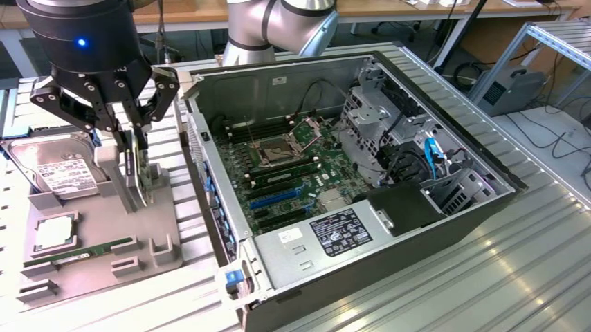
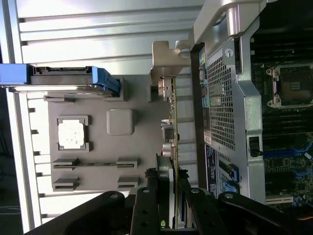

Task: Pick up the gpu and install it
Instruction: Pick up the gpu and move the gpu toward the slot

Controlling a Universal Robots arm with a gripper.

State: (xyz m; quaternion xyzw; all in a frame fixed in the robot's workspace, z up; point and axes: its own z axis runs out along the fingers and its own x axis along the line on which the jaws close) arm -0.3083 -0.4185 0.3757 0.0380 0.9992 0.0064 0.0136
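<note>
GPU (image 1: 140, 176) is held in my gripper above the grey tray (image 1: 93, 277), at the exterior view's left, just beside the open computer case (image 1: 443, 228). I am hanging straight over it with my gripper (image 1: 132, 149) drawn in narrow, one finger on each flat face of the card; the pads look to be pressing on it, and the card is hanging free rather than sitting low in its holder. Looking along the card through the wrist view, I am seeing it edge-on (image 2: 171, 122), with its pale metal bracket (image 2: 164, 58) at the far end and my gripper (image 2: 166, 205) straddling the near end. I am judging this card as light and stiff, but fragile: a thin board carrying small parts, likely to crack or shed something under a hard squeeze. The bare flat faces near the upper edge look like the safest hold, clear of the bracket and of the contact edge hanging below. Smooth faces and an off-centre grip may be letting it tilt.
</note>
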